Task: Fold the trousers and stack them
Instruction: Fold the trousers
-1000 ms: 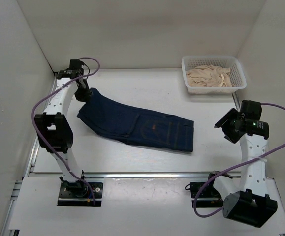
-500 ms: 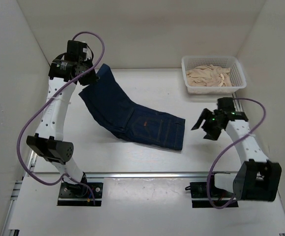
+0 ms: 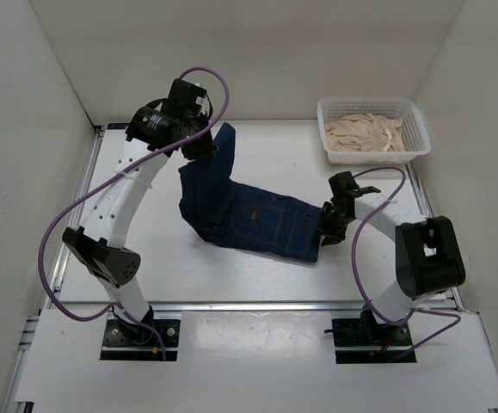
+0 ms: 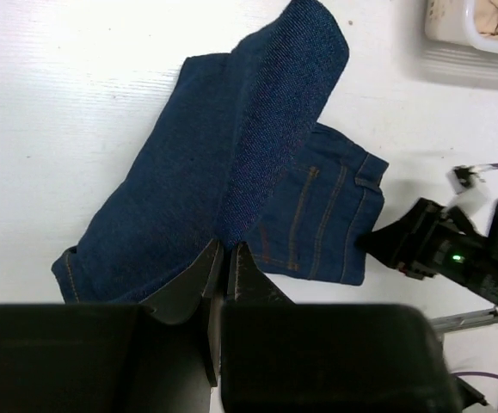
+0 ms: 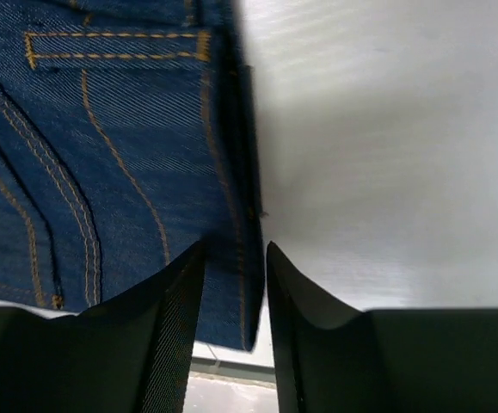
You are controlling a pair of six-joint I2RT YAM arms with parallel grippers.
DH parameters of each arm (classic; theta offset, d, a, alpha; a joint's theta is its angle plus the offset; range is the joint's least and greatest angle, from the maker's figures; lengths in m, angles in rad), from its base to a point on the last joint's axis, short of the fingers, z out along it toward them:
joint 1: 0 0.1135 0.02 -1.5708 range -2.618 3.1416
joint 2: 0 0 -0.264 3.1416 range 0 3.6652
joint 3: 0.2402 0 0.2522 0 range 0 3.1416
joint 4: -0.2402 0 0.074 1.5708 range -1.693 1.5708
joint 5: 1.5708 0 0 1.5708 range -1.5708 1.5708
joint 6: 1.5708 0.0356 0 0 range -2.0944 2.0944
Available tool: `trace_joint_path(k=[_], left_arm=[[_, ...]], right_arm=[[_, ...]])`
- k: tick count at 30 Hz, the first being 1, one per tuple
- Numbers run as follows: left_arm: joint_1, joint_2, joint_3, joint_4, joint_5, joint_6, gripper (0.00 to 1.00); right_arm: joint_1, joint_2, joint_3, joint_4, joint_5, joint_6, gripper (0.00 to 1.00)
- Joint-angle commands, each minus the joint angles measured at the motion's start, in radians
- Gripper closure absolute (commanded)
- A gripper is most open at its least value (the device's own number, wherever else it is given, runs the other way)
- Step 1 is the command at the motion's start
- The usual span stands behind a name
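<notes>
White plastic basket (image 3: 378, 157) holding beige cloth (image 3: 365, 133) sits at the desk's (image 3: 145, 249) far right corner, well apart from the dark navy denim trousers (image 3: 257, 219) lying mid-desk. The left arm arches high; its pincer (image 3: 200, 144) is pressed together on a leg end, holding it up off the desk so the twill underside shows. The right pincer (image 3: 326, 228) reaches low at the waistband edge, fingers (image 5: 175, 327) slightly apart astride the tan-stitched hem; whether they nip it I cannot tell.

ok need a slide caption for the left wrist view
left tool pinching the leg end of the dark blue jeans, held raised above the half that lies flat
</notes>
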Motion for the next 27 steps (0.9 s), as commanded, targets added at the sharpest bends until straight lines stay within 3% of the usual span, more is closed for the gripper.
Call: trace_joint_path(k=[1, 2, 5, 6, 9, 18, 19, 23, 27], left_arm=[[-0.017, -0.008, 0.065, 0.028, 0.001, -0.048, 0.9], [-0.031, -0.008, 0.065, 0.039, 0.015, -0.062, 0.9], [-0.066, 0.01, 0.075, 0.062, 0.029, -0.096, 0.9], [-0.089, 0.011, 0.075, 0.062, 0.029, -0.111, 0.9], [-0.118, 0.03, 0.075, 0.083, 0.029, -0.14, 0.9], [-0.203, 0.124, 0.025, 0.145, -0.009, -0.255, 0.9], [-0.213, 0.133, 0.025, 0.145, -0.032, -0.271, 0.9], [-0.232, 0.168, -0.007, 0.178, -0.068, -0.292, 0.9], [-0.232, 0.208, 0.003, 0.178, -0.068, -0.292, 0.9]], right_arm=[[0.049, 0.064, 0.047, 0.039, 0.048, 0.014, 0.61], [0.069, 0.08, 0.047, 0.053, 0.048, 0.025, 0.61], [0.106, 0.137, 0.081, 0.062, 0.07, 0.043, 0.78], [0.115, 0.156, 0.098, 0.062, 0.071, 0.052, 0.89], [0.144, 0.182, 0.122, 0.062, 0.098, 0.072, 0.99], [0.19, 0.225, 0.178, 0.044, 0.129, 0.103, 0.99], [0.199, 0.225, 0.188, 0.043, 0.149, 0.112, 0.86], [0.221, 0.148, 0.178, 0.001, 0.198, 0.131, 0.14], [0.221, -0.011, 0.136, -0.048, 0.262, 0.131, 0.07]])
